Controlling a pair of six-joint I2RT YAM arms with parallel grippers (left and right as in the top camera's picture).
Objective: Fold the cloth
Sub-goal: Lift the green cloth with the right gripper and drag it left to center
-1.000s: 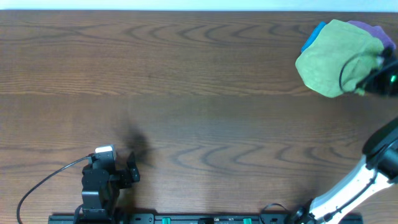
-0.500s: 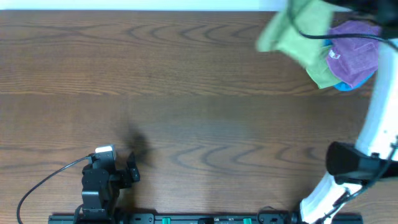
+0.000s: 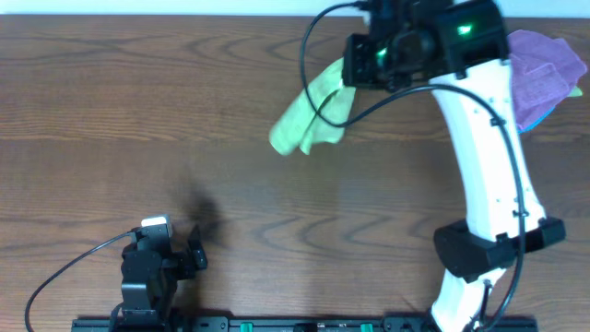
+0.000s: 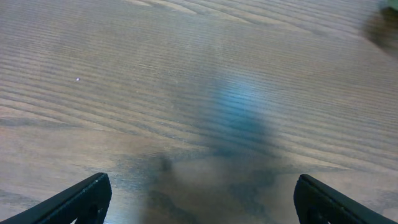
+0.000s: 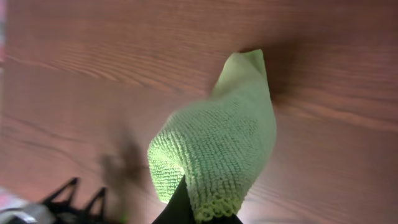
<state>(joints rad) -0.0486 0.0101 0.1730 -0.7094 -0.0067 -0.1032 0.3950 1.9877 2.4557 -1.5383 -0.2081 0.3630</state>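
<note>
While the lime-green cloth [image 3: 306, 120] is pinched by the right gripper [image 3: 348, 79] near the table's [image 3: 138, 111] 12 o'clock edge, its length is seen draped toward 8 o'clock, well apart from the open left gripper [image 3: 196, 251].

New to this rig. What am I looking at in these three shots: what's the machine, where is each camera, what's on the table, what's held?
Two robot arms sit at a wooden table, and each ends in a two-finger gripper. The wide picture comes from a fixed camera above the table. The other two come from small cameras on the wrists, each looking along its own fingers.

The right gripper is shut on a lime-green cloth. In the right wrist view the cloth hangs from the gripper down toward the wood.

The left gripper is open and holds nothing. It sits near the front edge, and its view shows mostly wood grain.

A purple cloth lies at the far right corner, partly behind the white arm.
</note>
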